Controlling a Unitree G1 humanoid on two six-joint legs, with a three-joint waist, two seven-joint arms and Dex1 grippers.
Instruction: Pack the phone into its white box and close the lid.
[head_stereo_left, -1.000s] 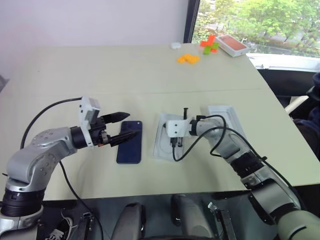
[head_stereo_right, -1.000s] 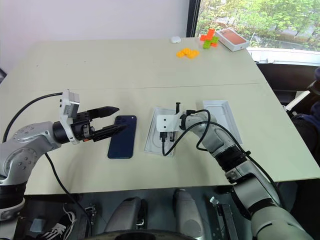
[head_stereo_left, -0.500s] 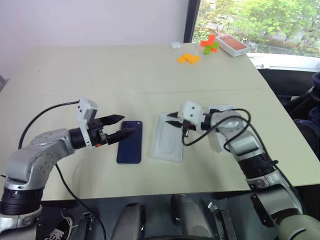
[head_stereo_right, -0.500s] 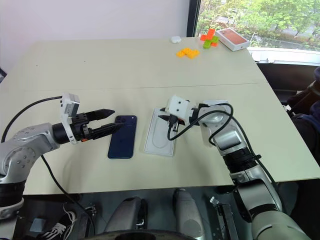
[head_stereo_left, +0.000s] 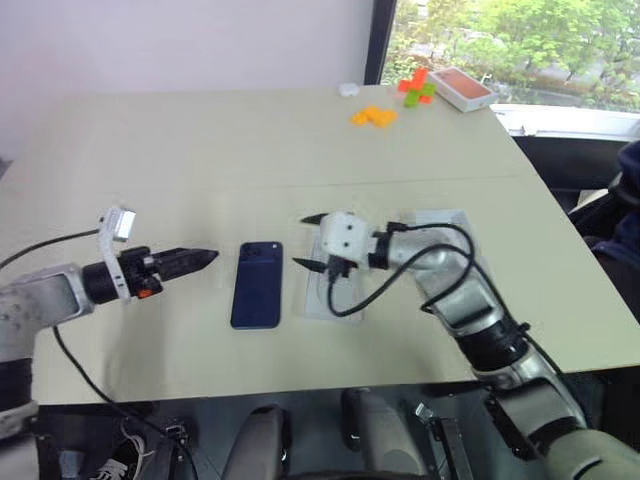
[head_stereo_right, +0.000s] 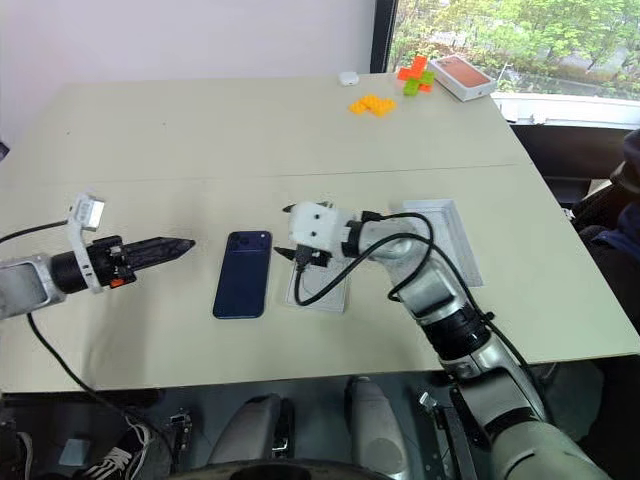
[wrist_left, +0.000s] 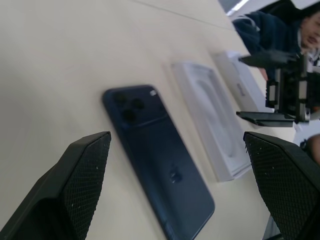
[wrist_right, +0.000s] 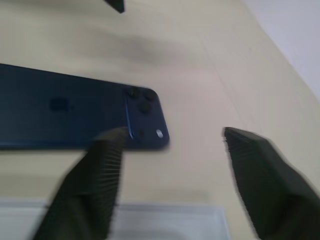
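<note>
The phone (wrist_left: 160, 155) is showing a glossy, glass-smooth navy back — light is glancing off it. The table (head_stereo_left: 200, 150) is looking matt and pale (laminate, it seems). The left gripper (wrist_left: 180, 195) fingers (wrist_left: 75, 190) are wearing black, finely knurled pads — rubbery-looking. The white insert (wrist_left: 215, 120) is looking like smooth moulded card.

My table (head_stereo_left: 200, 140) is pale beige; phone (head_stereo_left: 257, 284) lies flat, camera side up; flat white insert (head_stereo_left: 325, 290) just beside it; white tray (head_stereo_right: 447, 238) beyond; orange pieces (head_stereo_left: 374, 117), blocks (head_stereo_left: 418, 88), orange-topped box (head_stereo_left: 464, 88) at far edge.
</note>
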